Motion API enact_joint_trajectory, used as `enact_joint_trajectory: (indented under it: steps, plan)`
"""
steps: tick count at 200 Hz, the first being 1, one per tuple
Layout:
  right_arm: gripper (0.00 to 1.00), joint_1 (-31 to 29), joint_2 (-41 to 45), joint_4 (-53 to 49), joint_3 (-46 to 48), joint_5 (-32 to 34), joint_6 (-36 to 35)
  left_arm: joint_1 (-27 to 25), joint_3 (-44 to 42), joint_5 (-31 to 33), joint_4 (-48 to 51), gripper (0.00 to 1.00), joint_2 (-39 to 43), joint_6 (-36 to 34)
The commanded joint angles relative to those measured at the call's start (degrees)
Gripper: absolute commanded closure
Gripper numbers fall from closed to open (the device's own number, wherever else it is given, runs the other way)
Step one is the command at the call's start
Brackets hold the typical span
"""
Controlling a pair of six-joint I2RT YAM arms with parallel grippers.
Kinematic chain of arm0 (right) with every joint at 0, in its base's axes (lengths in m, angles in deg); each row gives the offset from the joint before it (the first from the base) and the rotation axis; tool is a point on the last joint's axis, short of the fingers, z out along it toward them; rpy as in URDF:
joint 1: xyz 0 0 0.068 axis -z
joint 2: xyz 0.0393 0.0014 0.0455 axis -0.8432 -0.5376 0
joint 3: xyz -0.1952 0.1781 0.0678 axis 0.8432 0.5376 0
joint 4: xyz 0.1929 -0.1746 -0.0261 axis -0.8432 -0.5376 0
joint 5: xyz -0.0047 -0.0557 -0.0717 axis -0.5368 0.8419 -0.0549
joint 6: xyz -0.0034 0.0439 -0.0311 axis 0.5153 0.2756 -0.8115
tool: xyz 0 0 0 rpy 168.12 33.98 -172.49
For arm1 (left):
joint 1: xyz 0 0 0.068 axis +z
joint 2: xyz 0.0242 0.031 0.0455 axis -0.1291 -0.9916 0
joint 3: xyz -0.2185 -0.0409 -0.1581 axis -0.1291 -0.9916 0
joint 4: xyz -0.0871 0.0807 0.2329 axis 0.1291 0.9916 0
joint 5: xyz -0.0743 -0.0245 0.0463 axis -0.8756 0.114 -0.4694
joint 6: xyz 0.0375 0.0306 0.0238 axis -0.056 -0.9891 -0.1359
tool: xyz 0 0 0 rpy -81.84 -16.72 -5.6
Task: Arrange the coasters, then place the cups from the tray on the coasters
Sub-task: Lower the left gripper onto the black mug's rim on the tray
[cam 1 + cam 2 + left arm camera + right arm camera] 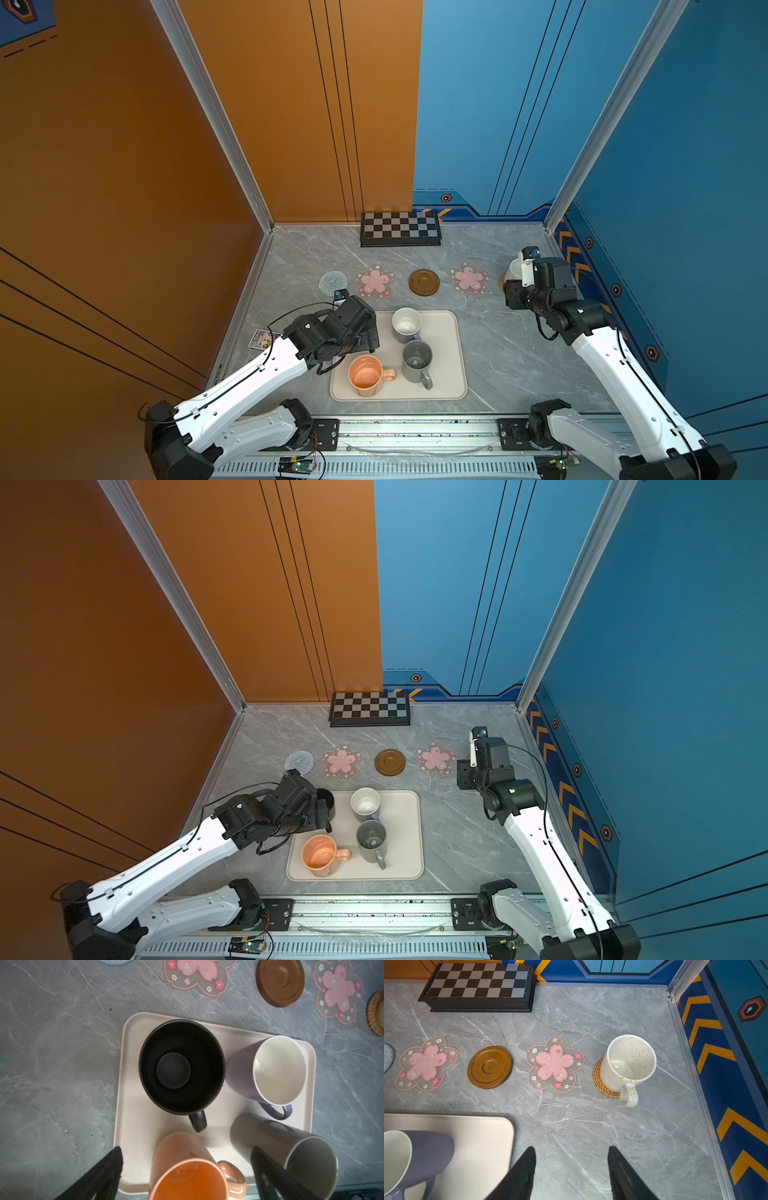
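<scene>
On the cream tray (449, 332) stand a black cup (180, 1068), a lavender cup (406, 326), a grey cup (417, 360) and an orange cup (365, 376). My left gripper (187, 1149) hangs open over the tray's left side, above the black and orange cups and touching neither. In a row behind the tray lie a blue-grey coaster (333, 281), a pink flower coaster (375, 281), a brown wooden one (424, 282) and a second pink flower (469, 278). A white speckled cup (629, 1064) stands on the rattan coaster (600, 1082). My right gripper (572, 1148) is open over bare table, short of that cup.
A black-and-white checkerboard (400, 228) lies against the back wall. A small printed card (262, 338) lies left of the tray under my left arm. The blue side wall (726, 1084) runs close to the right of the speckled cup.
</scene>
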Motion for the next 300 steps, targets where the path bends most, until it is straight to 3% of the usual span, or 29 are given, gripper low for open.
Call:
enact_joint_trajectory:
  steps: [1,51,115,177,190,228,238,251,264,300]
  plan:
    - [0.39,-0.38,1.25,-0.6,1.06,0.51,0.84,-1.32,-1.3,2.35,-0.63,0.03,-1.76,3.46]
    - [0.37,-0.36,2.03,-0.69,1.38,0.95,0.77,-1.87,-4.58,0.56,-9.42,0.07,-5.61,4.74]
    - [0.36,-0.19,2.34,-0.69,1.32,0.86,0.51,-1.4,-3.89,1.02,-11.16,0.13,-12.28,4.6]
    - [0.36,-0.29,1.02,-0.69,0.86,0.25,1.35,-0.66,-4.24,2.62,-11.89,0.49,-14.38,5.89]
    - [0.36,-0.27,0.88,-0.69,0.69,0.04,1.37,-0.53,-4.27,2.59,-11.89,0.61,-14.94,5.98]
    - [0.36,-0.24,0.85,-0.69,0.33,-0.1,1.45,-0.27,-3.99,2.25,-11.88,0.61,-16.79,5.19]
    - [0.36,-0.29,0.85,-0.69,0.33,-0.25,1.44,-0.23,-4.18,2.22,-12.04,0.73,-16.94,5.31]
    - [0.36,-0.35,0.85,-0.69,0.33,-0.43,1.52,-0.23,-4.23,2.3,-12.02,0.79,-17.13,5.03]
    - [0.36,-0.34,0.76,-0.66,0.35,-0.53,1.49,-0.19,-4.39,2.56,-11.97,0.76,-17.23,5.1]
    - [0.37,-0.34,0.34,-0.69,0.25,-0.83,1.65,0.01,-4.76,2.08,-12.02,0.83,-17.47,4.98]
